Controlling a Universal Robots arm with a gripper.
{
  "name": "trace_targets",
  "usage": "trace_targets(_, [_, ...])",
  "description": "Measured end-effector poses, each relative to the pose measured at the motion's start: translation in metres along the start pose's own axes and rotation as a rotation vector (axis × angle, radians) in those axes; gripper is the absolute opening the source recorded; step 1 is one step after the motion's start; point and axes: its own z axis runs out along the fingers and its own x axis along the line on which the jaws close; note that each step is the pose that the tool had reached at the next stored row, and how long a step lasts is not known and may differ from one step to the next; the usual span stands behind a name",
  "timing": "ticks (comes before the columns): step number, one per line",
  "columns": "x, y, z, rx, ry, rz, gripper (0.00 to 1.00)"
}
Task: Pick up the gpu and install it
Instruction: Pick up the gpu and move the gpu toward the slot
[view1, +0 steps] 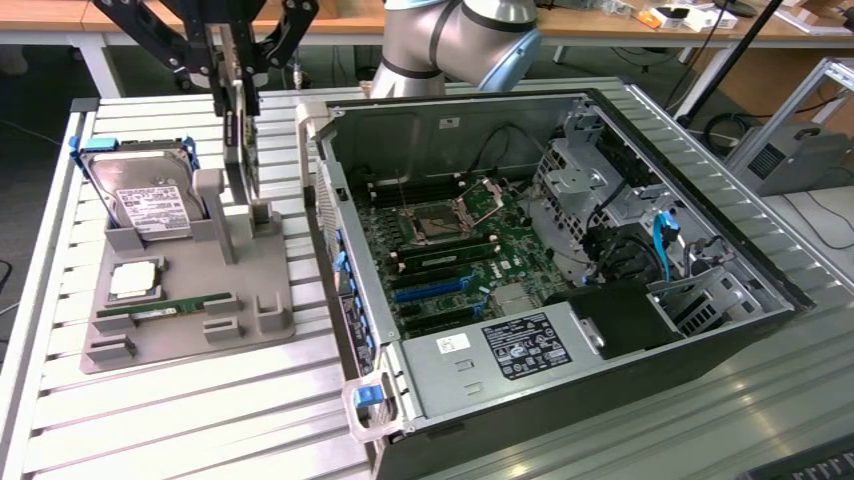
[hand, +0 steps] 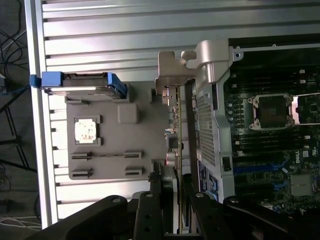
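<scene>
Silver slatted table (view1: 187, 420) bears an open steel computer case (view1: 441, 120) and, beside it, a moulded grey tray (view1: 254, 270); over the tray the gpu (view1: 240, 140), a thin flat card with metal bracket, stands on edge, pinched by the black gripper (hand: 171, 192), its fingers partly closed

Tool (view1: 236, 98) clamped on the gpu (view1: 235, 175), upper left of the exterior view. The card stands on edge, held clear of the tray (view1: 187, 338) posts. Drive (view1: 140, 195) sits close on the exterior view's left.

Case (view1: 327, 190) wall rises just right of the tray, with a thin strip of worktop (view1: 174, 410) between.

Inside the case, the board (view1: 434, 285) slots are open from above. Cage (view1: 587, 185) and cables (view1: 661, 235) crowd the right, and the power supply (view1: 514, 345) blocks the lower end.

Lower left worktop is free.
</scene>
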Motion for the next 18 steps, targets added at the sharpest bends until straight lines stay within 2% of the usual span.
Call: trace_targets(18, [-0.0017, -0.0035, -0.0002, 0.0000, 0.0000, 0.000, 0.27])
